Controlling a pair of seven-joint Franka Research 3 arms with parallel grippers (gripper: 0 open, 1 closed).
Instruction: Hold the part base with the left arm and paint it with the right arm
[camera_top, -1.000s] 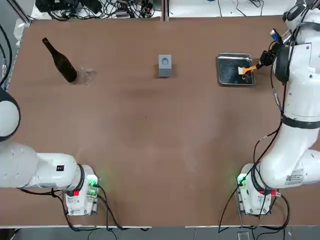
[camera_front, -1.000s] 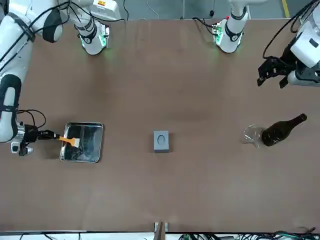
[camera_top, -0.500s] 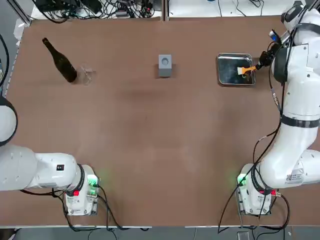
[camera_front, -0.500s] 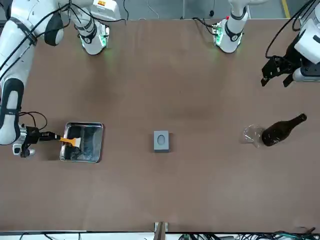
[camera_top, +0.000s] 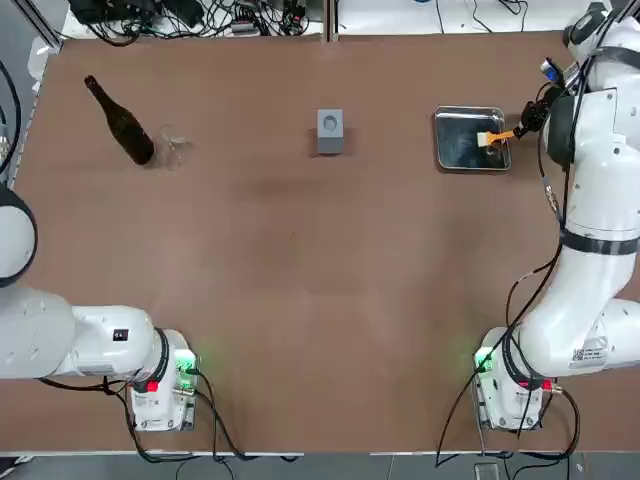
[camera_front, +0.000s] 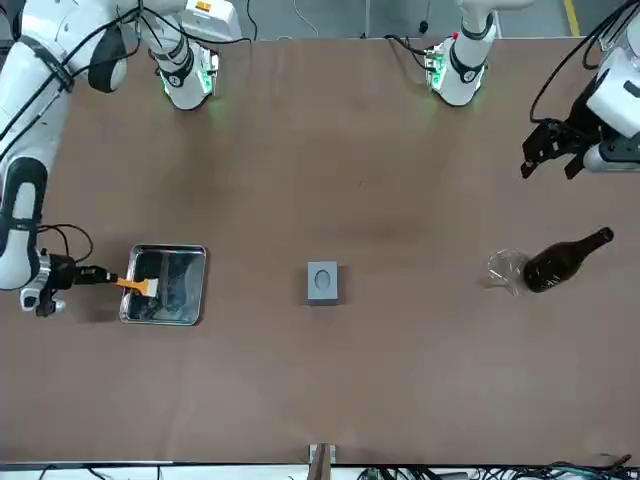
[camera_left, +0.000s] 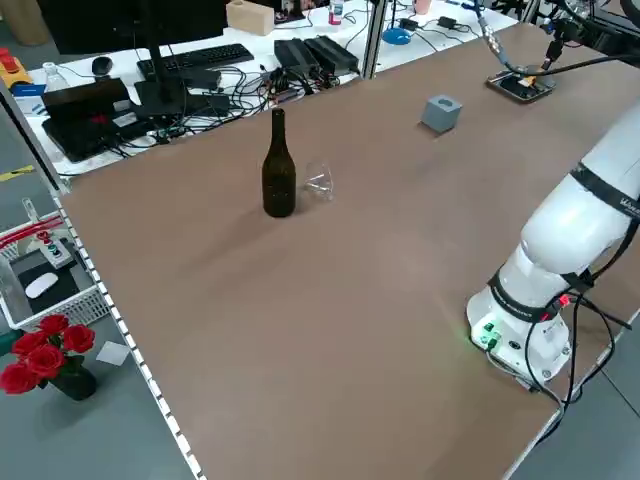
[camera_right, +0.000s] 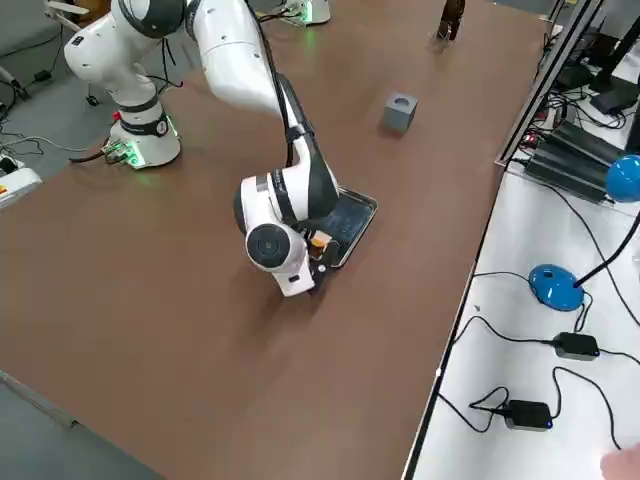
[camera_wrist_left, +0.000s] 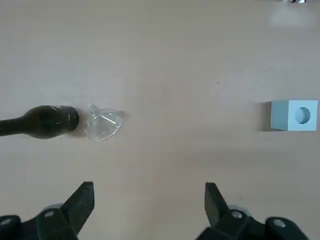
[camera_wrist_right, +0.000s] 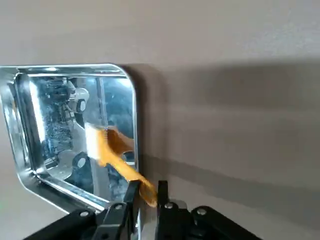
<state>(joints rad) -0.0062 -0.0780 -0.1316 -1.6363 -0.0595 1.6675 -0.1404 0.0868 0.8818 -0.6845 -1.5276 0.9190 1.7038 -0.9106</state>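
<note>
Little has shifted vs the earlier frames: right gripper (camera_wrist_right: 146, 192) still sits at the right edge of the flat shiny metal tray (camera_top: 441, 150), fingers narrow around the handle of the orange paintbrush (camera_top: 496, 137), bristles resting in the tray, prob. to load paint. Left gripper (camera_front: 552, 158) hovers over the brown desk (camera_top: 320, 280), fingers wide, nothing held, ready for the base. Small grey cube-like part base (camera_top: 329, 131) stands alone at far centre, well apart from both grippers.
</note>
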